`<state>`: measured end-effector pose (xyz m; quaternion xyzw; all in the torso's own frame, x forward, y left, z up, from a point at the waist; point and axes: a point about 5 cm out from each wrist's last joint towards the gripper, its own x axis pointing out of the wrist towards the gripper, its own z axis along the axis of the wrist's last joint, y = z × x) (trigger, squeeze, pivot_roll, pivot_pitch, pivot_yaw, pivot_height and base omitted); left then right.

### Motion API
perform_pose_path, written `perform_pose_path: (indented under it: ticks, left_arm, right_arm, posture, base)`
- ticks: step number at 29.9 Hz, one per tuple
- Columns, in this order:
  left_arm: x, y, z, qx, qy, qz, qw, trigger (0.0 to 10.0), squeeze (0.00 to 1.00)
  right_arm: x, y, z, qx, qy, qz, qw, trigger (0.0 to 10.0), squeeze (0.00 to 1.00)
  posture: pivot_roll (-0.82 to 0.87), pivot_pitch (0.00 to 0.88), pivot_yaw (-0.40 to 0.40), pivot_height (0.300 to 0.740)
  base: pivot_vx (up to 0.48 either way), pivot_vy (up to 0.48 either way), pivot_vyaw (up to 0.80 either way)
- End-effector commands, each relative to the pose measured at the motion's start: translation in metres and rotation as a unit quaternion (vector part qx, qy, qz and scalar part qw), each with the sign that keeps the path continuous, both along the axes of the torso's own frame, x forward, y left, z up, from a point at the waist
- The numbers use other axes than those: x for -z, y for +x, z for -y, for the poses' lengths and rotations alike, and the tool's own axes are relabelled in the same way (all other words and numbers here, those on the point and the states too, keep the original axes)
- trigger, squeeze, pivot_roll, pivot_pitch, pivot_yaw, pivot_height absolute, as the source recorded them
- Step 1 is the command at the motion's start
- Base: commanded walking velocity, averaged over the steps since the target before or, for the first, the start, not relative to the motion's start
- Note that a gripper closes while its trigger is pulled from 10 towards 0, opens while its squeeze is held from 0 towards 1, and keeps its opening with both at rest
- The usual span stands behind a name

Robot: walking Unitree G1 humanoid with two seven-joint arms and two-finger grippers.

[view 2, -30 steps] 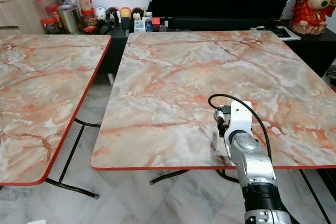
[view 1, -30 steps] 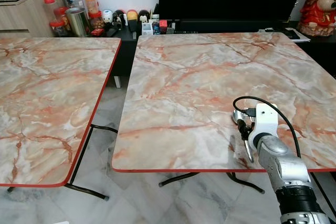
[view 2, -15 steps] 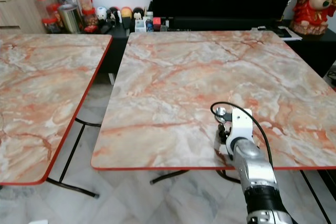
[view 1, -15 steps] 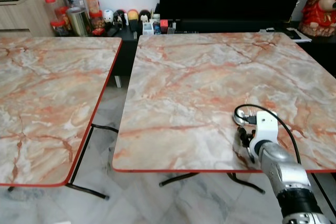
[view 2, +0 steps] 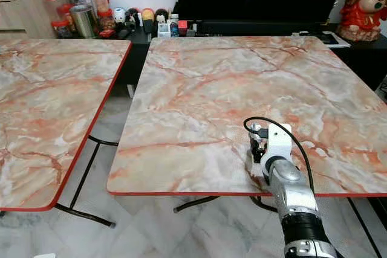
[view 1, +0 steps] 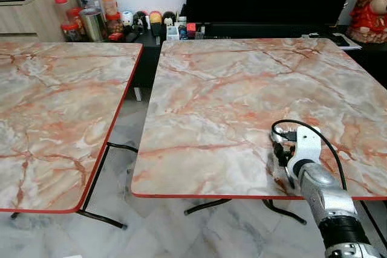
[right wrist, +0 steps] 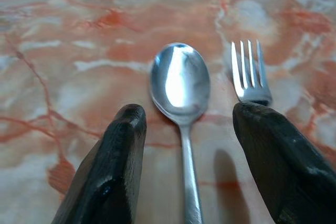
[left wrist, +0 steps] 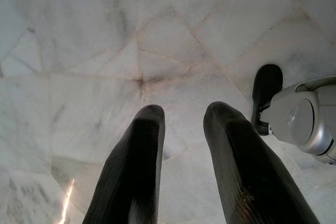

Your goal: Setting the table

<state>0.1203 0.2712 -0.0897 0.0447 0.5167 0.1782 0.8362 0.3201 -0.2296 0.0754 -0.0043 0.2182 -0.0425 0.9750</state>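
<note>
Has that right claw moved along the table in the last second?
Yes. The right claw has drawn back toward the marble table's near red edge; its open fingers flank the spoon.

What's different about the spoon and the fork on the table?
The spoon ends in a smooth, rounded bowl, while the fork ends in thin, pointed tines. The spoon lies in the gap between the open jaws of the right gripper, with its handle in plain sight; the fork lies off to one side, its handle hidden behind one black finger. Both are shiny silver metal, lie flat side by side on the marble-patterned table and point the same way.
</note>
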Motion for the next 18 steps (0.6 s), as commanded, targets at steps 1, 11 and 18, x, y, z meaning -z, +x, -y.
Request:
perform_pose_path:
  ticks: [1, 11, 18]
  left_arm:
    - [-0.0006, -0.0012, -0.0031, 0.001, 0.005, -0.004, 1.0, 10.0, 0.0]
    - [0.0, -0.0024, -0.0024, 0.003, 0.002, -0.006, 1.0, 10.0, 0.0]
    - [0.0, -0.0028, -0.0027, 0.003, 0.003, -0.006, 1.0, 10.0, 0.0]
  right_arm:
    - [-0.0022, 0.0025, -0.0002, -0.001, 0.008, 0.007, 1.0, 10.0, 0.0]
    - [0.004, 0.0003, 0.0019, -0.001, 0.004, -0.01, 1.0, 10.0, 0.0]
    - [0.0042, 0.0002, -0.0003, -0.012, 0.009, -0.005, 1.0, 10.0, 0.0]
  posture:
    - [0.02, 0.0, -0.007, 0.732]
    - [0.02, 0.0, -0.01, 0.732]
    - [0.01, 0.0, -0.009, 0.732]
  base:
    - [0.0, 0.0, 0.0]
    - [0.0, 0.0, 0.0]
    - [0.0, 0.0, 0.0]
